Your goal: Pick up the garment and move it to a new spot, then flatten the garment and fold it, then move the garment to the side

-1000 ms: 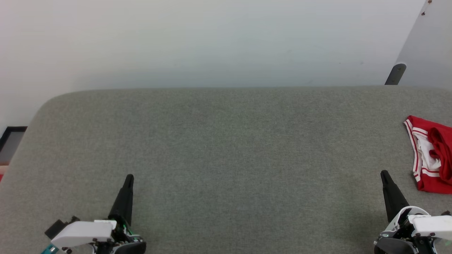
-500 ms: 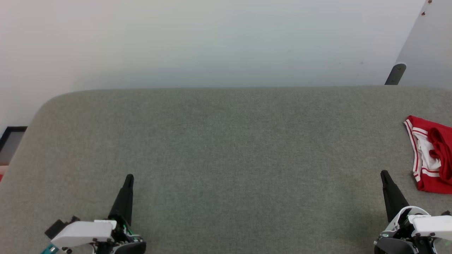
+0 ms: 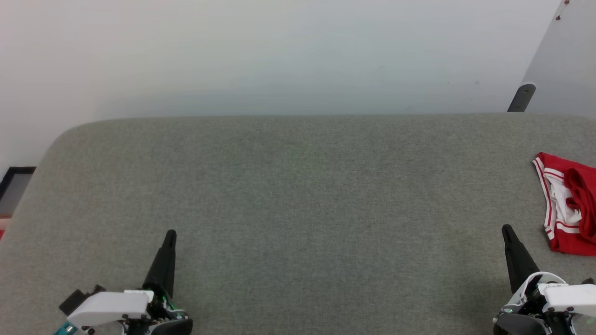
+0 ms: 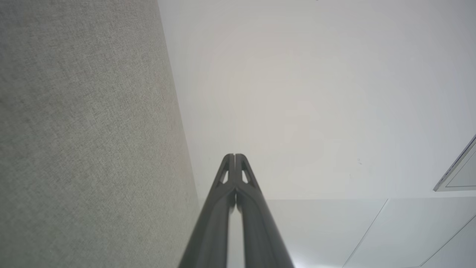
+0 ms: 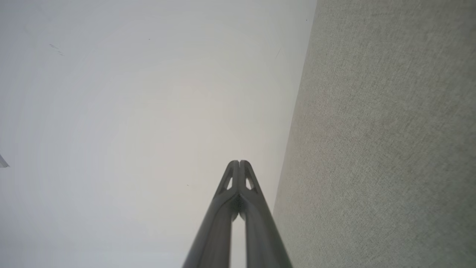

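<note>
Grey fabric worktop (image 3: 298,195) meets a pale wall (image 3: 279,56). Crumpled garment (image 3: 565,209) lies near right end effector (image 3: 506,229), not touching. That unit and left end effector (image 3: 170,234) are fully closed, empty.

Everything sits on a big padded surface (image 3: 298,195) covered in grey-green woven fabric. It's flat and smooth, and in the head view its far-left corner is rounded off. Way over on the right of it lies the garment (image 3: 565,209) — red, with white-striped trim and some white fabric showing, bunched up in a heap rather than spread flat. The frame edge cuts it off, so I can't really tell how far it runs or how close it gets to the surface's right edge.
</note>
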